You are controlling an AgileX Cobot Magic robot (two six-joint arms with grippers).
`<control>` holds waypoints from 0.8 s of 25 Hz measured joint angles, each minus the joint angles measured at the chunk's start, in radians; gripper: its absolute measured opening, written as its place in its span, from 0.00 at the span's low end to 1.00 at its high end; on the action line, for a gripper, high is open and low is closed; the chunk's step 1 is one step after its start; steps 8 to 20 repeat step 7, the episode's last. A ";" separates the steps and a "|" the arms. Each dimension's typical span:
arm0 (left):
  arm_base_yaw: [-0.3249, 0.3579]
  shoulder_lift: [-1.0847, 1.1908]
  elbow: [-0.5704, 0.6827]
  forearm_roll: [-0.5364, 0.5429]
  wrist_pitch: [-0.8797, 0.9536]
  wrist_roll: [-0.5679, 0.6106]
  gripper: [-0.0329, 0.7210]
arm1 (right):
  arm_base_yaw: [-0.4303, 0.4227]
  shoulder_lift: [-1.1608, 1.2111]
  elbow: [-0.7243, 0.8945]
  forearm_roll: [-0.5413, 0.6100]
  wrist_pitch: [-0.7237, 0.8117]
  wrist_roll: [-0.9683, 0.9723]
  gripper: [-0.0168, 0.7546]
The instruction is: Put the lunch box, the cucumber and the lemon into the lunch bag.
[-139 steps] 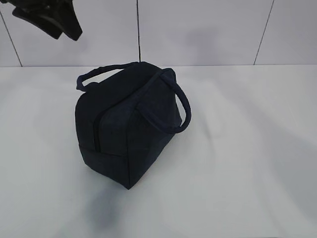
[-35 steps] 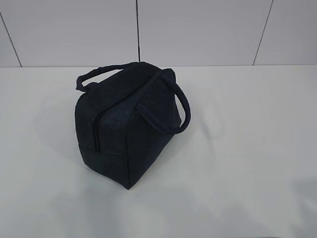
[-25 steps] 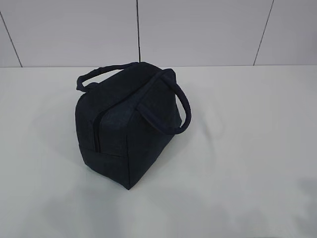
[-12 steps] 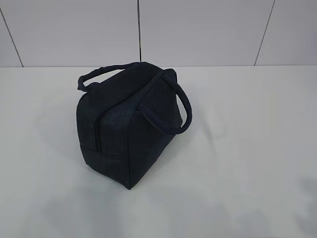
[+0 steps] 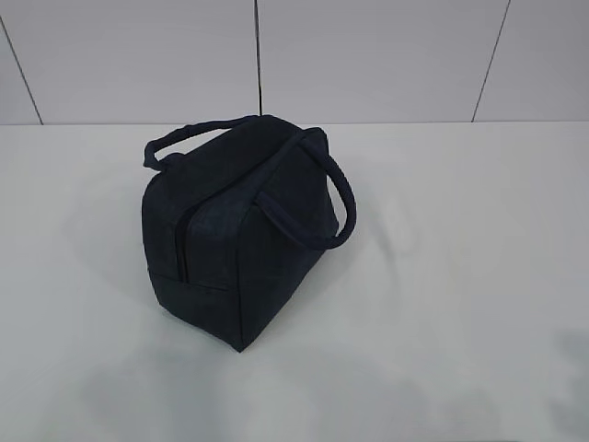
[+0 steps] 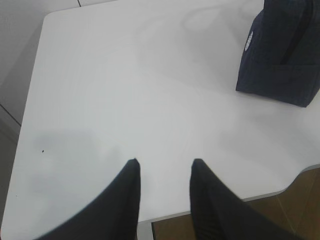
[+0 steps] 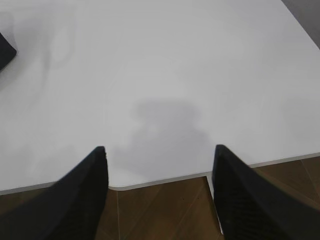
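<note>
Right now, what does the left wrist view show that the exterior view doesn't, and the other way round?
Only the left wrist view shows the left gripper, its two dark fingers apart with nothing between them, hanging above the table's near edge, with brown floor beyond it. Only the exterior view shows the whole lunch bag, with both loop handles, and the tiled wall behind. Both show the white table and the navy bag, zipped shut, though the wrist view catches just one lower end. No food or lunch box appears in either.
</note>
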 joint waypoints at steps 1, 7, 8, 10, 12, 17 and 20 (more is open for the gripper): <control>0.000 0.000 0.000 0.000 0.000 0.000 0.36 | 0.000 0.000 0.000 0.000 0.000 0.000 0.65; 0.000 0.000 0.000 0.000 0.000 0.000 0.36 | 0.000 0.000 0.000 0.000 0.000 0.000 0.65; 0.000 0.000 0.000 0.000 0.000 0.000 0.36 | 0.000 0.000 0.000 0.000 0.000 0.000 0.65; 0.000 0.000 0.000 0.000 0.000 0.000 0.36 | 0.000 0.000 0.000 0.000 0.000 0.000 0.65; 0.000 0.000 0.000 0.000 0.000 0.000 0.36 | 0.000 0.000 0.000 0.000 0.000 0.000 0.65; 0.000 0.000 0.000 0.000 0.000 0.000 0.36 | 0.000 0.000 0.000 0.000 0.000 0.000 0.65; 0.000 0.000 0.000 0.000 0.000 0.000 0.36 | 0.000 0.000 0.000 0.000 0.000 0.000 0.65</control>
